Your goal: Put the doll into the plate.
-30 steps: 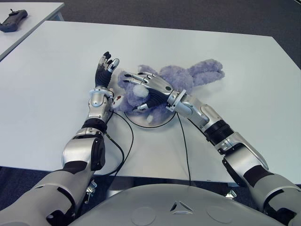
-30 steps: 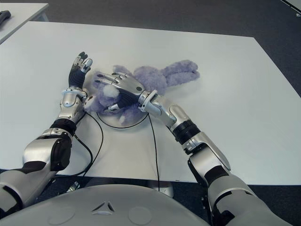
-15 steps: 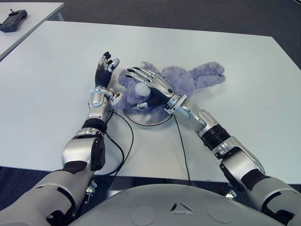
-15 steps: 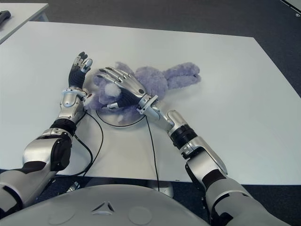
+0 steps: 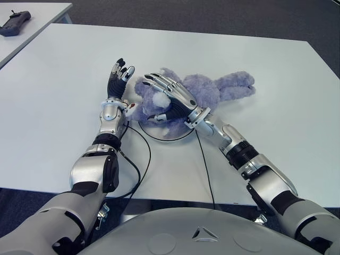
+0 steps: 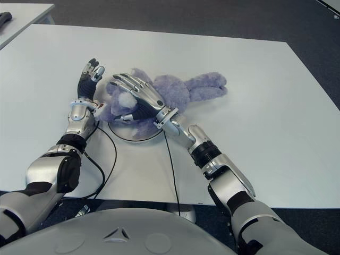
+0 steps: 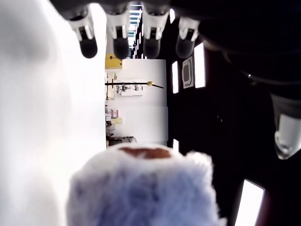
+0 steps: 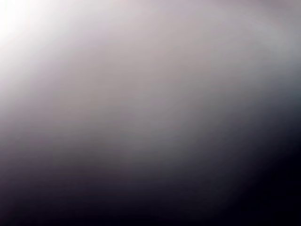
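Observation:
A purple plush doll [image 5: 212, 89] lies on its side on the white table [image 5: 276, 122]. Its tail end is over a round flat plate [image 5: 166, 139], and its long ears stretch off to the right onto the table. My right hand [image 5: 162, 98] hovers over the doll's body with its fingers [image 5: 171, 87] stretched out and spread, open and not closed on the plush. My left hand [image 5: 118, 74] stands on edge just left of the doll's feet, fingers straight and open. The left wrist view shows the doll's foot [image 7: 141, 193] close under the straight fingertips [image 7: 117, 44].
A black controller [image 5: 13, 22] lies on a second table at the far left. Thin black cables [image 5: 142, 159] run from both wrists across the table toward its near edge. Bare tabletop lies to the right and behind the doll.
My right hand's fingers are still spread, and that hand has turned slightly. The doll has stayed in about the same place over the plate. The left hand has not moved.

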